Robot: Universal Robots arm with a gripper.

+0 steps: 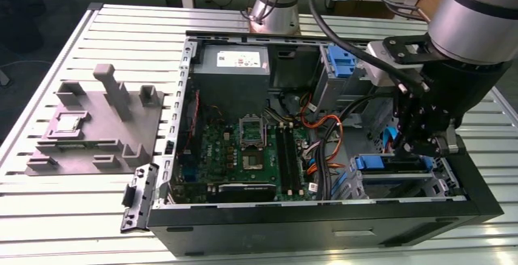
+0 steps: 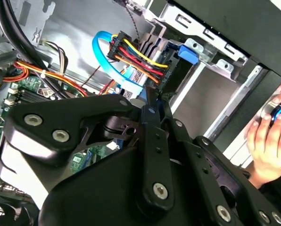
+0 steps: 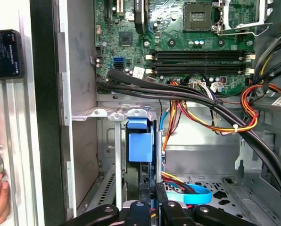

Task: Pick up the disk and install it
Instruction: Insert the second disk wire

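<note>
1. Disk (image 1: 394,164), a flat hard drive framed by a blue plastic carrier, sits seated edge-up in the metal drive bay (image 1: 421,186) at the front corner of the open computer case, on the exterior view's right.
2. In the first wrist view the carrier's blue end (image 3: 139,146) shows upright between the grey bay rails, just beyond the fingertips.
3. The black two-finger gripper (image 1: 425,147) hangs directly over the carrier in the exterior view. In both wrist views its slim fingers (image 2: 152,117) lie close together with barely a gap, and they seem to pinch the carrier's edge, though actual contact is hard to make out.
4. A bundle of red, yellow and black wires with a black connector (image 2: 131,54) and a light blue flat data cable (image 2: 113,63) run just beside the bay.
5. The green motherboard (image 1: 242,150) with its memory slots lies on the case floor, further toward the exterior view's left.
6. A grey boxy power supply with a white label (image 1: 233,65) occupies the case's far corner.
7. The black tower computer case (image 1: 324,228) rests on a slatted aluminium table (image 1: 137,34), and a grey moulded fixture (image 1: 93,125) lies well apart on the exterior view's left.
8. A person's hand (image 2: 268,141) rests outside the case wall in the second wrist view.
</note>
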